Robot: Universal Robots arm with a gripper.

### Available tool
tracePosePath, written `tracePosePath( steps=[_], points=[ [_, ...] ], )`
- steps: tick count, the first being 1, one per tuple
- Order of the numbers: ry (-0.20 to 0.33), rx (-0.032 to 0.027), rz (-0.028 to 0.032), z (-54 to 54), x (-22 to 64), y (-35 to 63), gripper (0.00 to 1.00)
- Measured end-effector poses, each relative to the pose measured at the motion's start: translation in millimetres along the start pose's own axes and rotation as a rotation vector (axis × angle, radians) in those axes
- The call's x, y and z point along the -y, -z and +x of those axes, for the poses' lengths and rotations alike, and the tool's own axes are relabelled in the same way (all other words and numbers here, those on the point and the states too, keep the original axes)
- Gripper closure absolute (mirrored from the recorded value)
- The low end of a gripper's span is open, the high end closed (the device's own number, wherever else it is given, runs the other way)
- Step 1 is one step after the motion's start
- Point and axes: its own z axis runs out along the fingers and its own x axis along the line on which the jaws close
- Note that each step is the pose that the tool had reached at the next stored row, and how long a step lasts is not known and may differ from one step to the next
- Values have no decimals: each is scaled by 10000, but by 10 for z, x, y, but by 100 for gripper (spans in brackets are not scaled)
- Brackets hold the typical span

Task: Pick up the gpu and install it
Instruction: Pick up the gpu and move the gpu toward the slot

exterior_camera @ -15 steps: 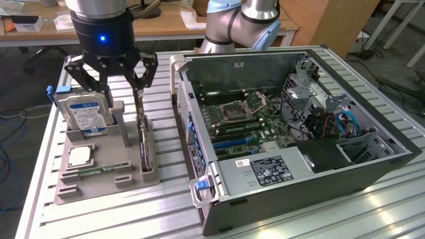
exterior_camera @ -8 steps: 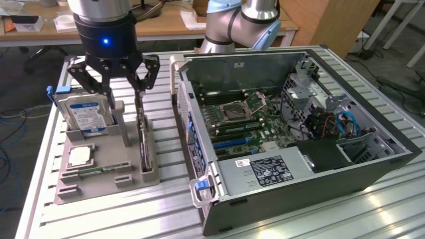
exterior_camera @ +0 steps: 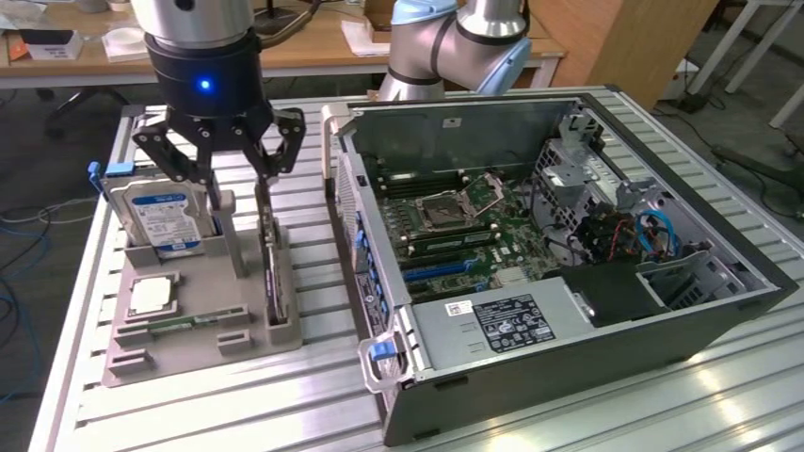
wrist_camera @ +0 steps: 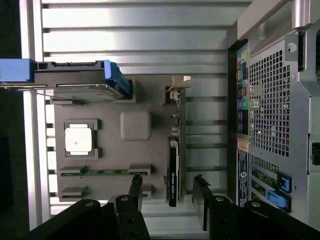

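The gpu [exterior_camera: 271,273] stands on its long edge in a slot along the side of the grey parts holder [exterior_camera: 188,348] nearest the computer case. In the wrist view the gpu [wrist_camera: 173,175] shows as a thin black edge with its metal bracket at the far end. My gripper [exterior_camera: 247,196] hangs open just above the card, and in the wrist view my gripper [wrist_camera: 167,191] has one finger on each side of the card's line. Nothing is held.
The holder [wrist_camera: 110,105] also carries an upright silver hard drive [exterior_camera: 157,221] [wrist_camera: 75,82], a square chip [exterior_camera: 151,295] [wrist_camera: 78,139] and a memory stick [wrist_camera: 100,173]. The open computer case [exterior_camera: 703,301] [wrist_camera: 270,100] lies beside it with its motherboard [exterior_camera: 453,226] exposed. A second robot arm [exterior_camera: 440,47] stands behind.
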Motion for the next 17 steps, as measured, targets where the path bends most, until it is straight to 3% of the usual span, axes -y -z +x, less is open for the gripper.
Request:
tracePosePath(
  steps=[17],
  points=[
    [0, 0, 11, -29, 45, -97, 47]
  ],
)
